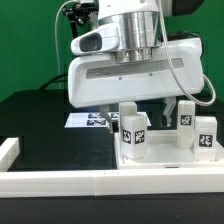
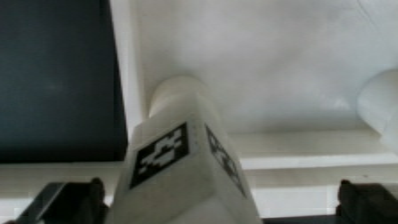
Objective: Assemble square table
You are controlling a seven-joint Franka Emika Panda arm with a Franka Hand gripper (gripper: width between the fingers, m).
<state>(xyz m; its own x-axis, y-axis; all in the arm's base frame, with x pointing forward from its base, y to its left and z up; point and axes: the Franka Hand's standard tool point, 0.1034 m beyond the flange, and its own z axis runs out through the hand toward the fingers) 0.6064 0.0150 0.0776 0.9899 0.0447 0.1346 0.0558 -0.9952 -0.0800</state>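
Note:
The square table's white panel (image 1: 160, 158) lies flat on the black table, rimmed side up. Four white tagged legs stand upright on it: one near the front (image 1: 133, 132), one behind (image 1: 186, 112) and two at the exterior view's right (image 1: 205, 138). My gripper (image 1: 146, 108) hangs low over the panel, its fingers either side of the front leg. In the wrist view that leg (image 2: 178, 140) rises between the two dark fingertips (image 2: 71, 205), close to one and clear of the other. The gripper (image 2: 217, 205) is open and grips nothing. Another leg's rounded side (image 2: 377, 100) shows at the frame's edge.
A long white L-shaped rail (image 1: 60, 178) runs along the front and up the exterior view's left side. The marker board (image 1: 88, 120) lies behind the panel on the black tabletop (image 1: 40, 125). The arm's white body hangs above the panel.

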